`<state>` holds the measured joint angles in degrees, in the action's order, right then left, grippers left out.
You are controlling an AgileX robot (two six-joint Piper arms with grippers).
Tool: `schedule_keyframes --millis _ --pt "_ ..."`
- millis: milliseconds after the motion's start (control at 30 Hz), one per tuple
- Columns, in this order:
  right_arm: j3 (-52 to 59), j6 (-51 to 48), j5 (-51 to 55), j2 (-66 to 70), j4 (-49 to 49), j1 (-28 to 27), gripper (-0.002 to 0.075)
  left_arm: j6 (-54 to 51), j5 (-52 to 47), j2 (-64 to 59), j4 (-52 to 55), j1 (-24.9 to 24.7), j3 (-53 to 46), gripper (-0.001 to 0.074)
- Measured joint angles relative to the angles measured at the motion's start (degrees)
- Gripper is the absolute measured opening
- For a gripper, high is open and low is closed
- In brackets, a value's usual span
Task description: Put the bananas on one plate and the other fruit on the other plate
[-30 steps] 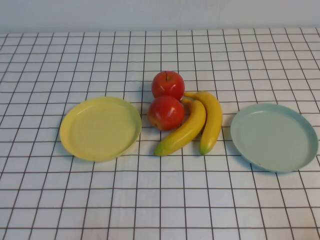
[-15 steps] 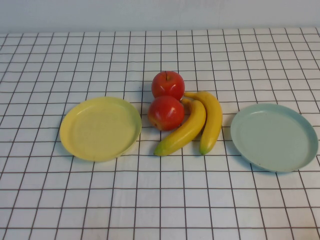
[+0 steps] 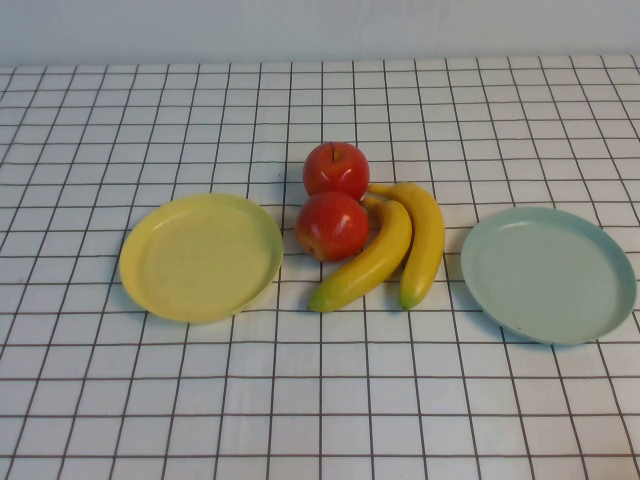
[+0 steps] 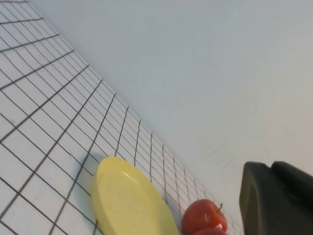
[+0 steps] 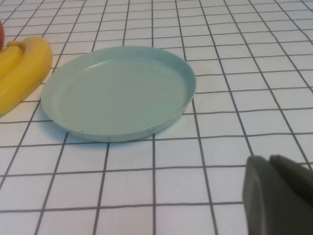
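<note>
A white tablecloth [image 3: 320, 420] with a dark grid is covering the whole worktop, running back to a pale wall [image 3: 320, 25] along the far edge.

The blue-green plate [image 3: 548, 273] is sitting toward the right edge of the worktop, and the yellow plate [image 3: 200, 257] is sitting toward the left edge, well apart from it; both are lying flat with nothing on them.

Between the plates, near the middle of the worktop, the fruit is lying in one cluster. The two bananas [image 3: 390, 250] are lying side by side and touching (their green tips are pointing toward the near edge), closer to the blue-green plate than the apples are. The two red apples [image 3: 334, 197] are sitting one behind the other, the nearer apple touching the inner banana and lying just beside the yellow plate's rim.

The left gripper [image 4: 276, 198] is showing only in its own wrist view as a dark block with its fingers closed together on nothing, hanging apart from the yellow plate and one apple. The right gripper [image 5: 276, 196] is showing likewise in its own wrist view, closed and empty, hanging over the tablecloth near the blue-green plate, on the side away from the bananas.
</note>
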<state>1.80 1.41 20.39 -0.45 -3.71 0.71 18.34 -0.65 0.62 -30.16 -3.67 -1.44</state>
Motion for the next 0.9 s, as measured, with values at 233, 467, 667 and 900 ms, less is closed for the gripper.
schedule_keyframes --millis 233,467,667,900 --pt "0.0 0.0 0.0 0.0 0.0 0.0 -0.0015 -0.93 -8.53 0.0 0.3 0.0 3.47 0.0001" --pt "0.0 0.0 0.0 0.0 0.0 0.0 -0.0015 -22.14 -24.34 -8.71 3.27 0.0 19.4 0.0001" --pt "0.0 0.0 0.0 0.0 0.0 0.0 -0.0015 -41.25 -27.22 -22.73 3.64 0.0 29.3 0.0001" --pt "0.0 0.0 0.0 0.0 0.0 0.0 -0.0015 -39.77 -18.59 -34.14 6.24 -2.3 33.47 0.001"
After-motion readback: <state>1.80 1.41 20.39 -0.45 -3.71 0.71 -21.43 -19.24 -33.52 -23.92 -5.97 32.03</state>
